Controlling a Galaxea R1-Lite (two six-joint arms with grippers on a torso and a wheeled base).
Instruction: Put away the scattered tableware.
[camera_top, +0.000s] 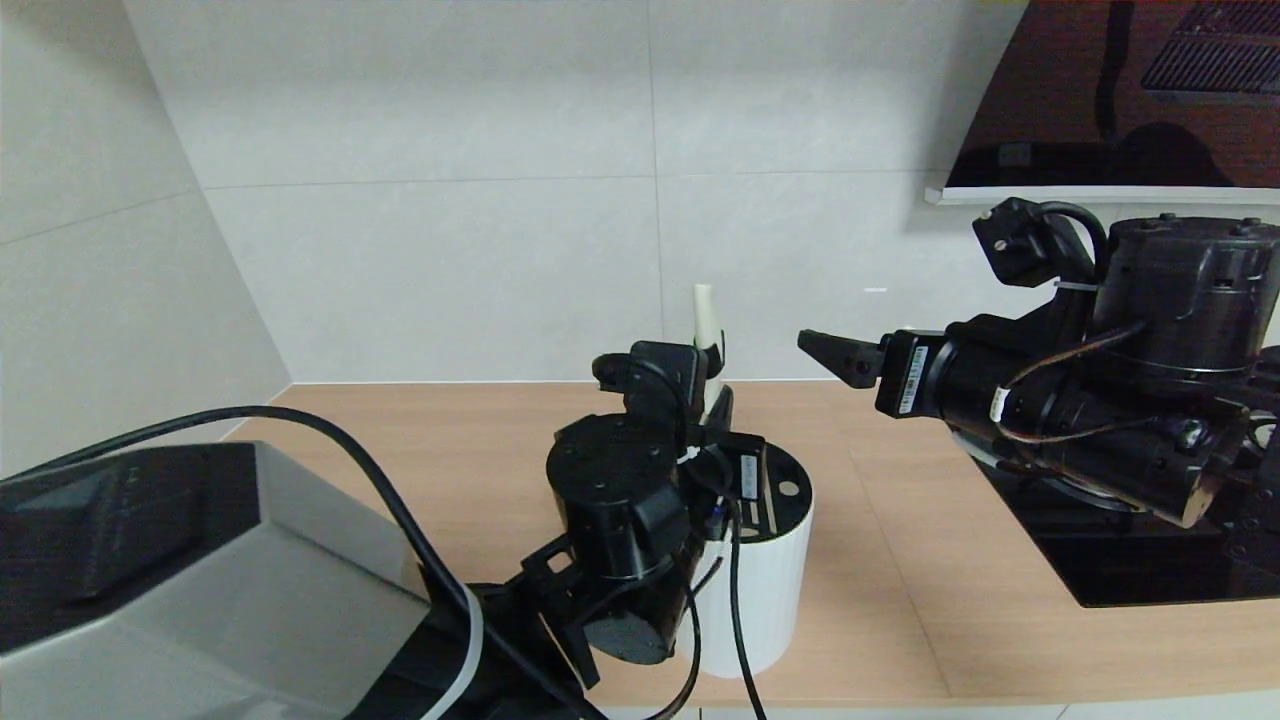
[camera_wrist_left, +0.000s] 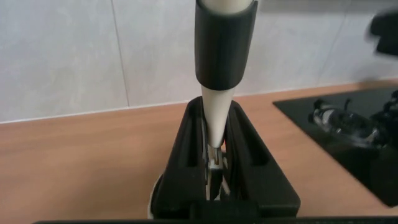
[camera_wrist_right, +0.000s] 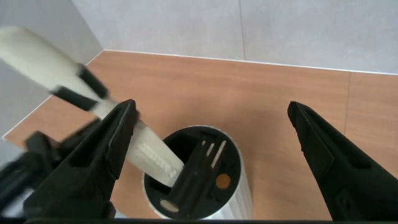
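1 cream-handled utensil with black collar (camera_top: 704, 312) pinched in left pincer (camera_top: 718, 398), long axis near upright, lower end at the slotted black top of white cylindrical holder (camera_top: 770, 590) by the wooden counter (camera_top: 450, 440) front edge. Drop looks straight down. Spread, empty right pincer (camera_top: 832, 356) hangs above and beside the holder, farther off.
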